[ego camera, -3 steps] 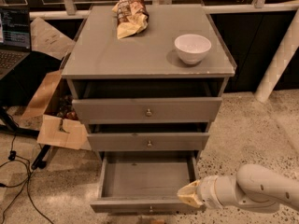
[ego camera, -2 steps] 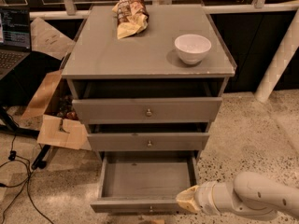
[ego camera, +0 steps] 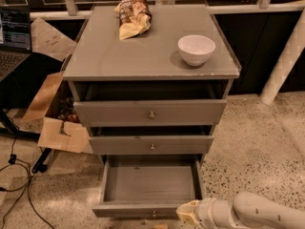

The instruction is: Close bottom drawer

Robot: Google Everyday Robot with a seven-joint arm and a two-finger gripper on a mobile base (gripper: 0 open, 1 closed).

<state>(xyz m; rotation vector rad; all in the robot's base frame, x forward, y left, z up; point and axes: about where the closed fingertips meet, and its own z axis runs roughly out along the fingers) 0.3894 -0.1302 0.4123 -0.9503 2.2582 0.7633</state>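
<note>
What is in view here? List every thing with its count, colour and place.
cabinet: one, grey, centre
top drawer: one, grey, slightly open
middle drawer: one, grey, slightly open
bottom drawer: one, grey, pulled far out
bowl: one, white, cabinet top, right side
snack bag: one, yellow and brown, cabinet top, back
laptop: one, dark, far left
cardboard box: one, brown, floor left of the cabinet
cables: a few, black, floor at left
post: one, white, right
arm: one, off-white, lower right
tool: one, yellowish tip, at the bottom drawer's front right corner
</note>
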